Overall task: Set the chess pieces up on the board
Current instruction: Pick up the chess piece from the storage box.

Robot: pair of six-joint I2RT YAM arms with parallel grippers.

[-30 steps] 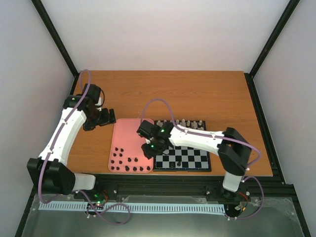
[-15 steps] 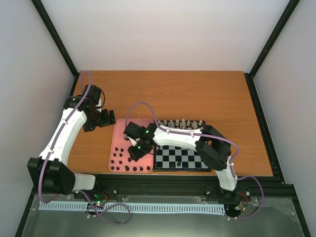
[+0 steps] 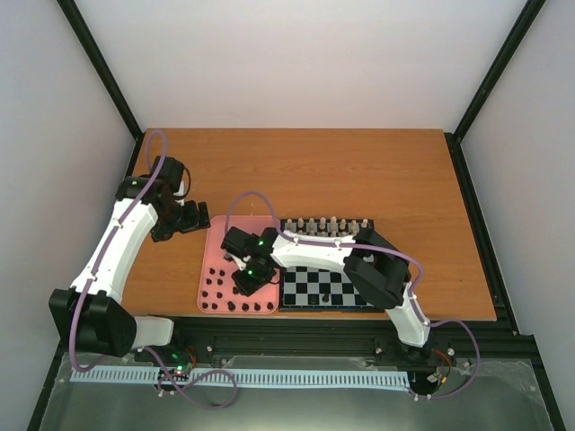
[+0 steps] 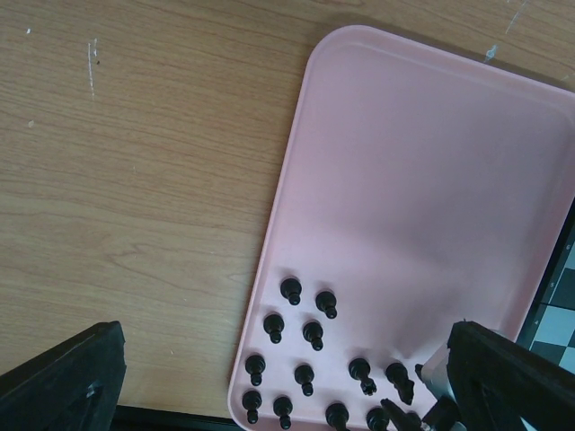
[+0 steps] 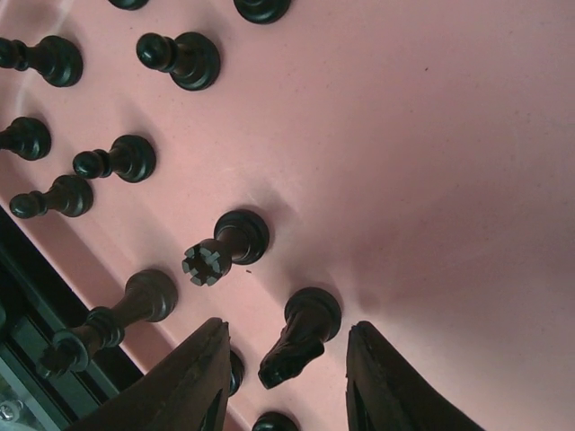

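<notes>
Black fingers (image 5: 193,382) of the right gripper (image 5: 286,355): parted, closed on nothing, low over the near end of the tray.
Knight (image 5: 301,339): black, standing in the gap between those fingers; from here I cannot tell whether it touches either one.
Rook (image 5: 222,249): black with a notched top, just beside the knight and outside the gap.
Chess pieces (image 4: 310,359): small, glossy black and upright, bunched at the tray's near end.
Tray (image 3: 226,235): pink with rounded corners, right beside the board's left side.
Board (image 3: 328,287): black and pale checks, with a row of cream pieces (image 3: 323,223) along its far edge.
Left gripper (image 3: 198,215): jaws spread wide, over the wooden table (image 3: 359,171) just left of the tray's far end, well apart from the black pieces.
</notes>
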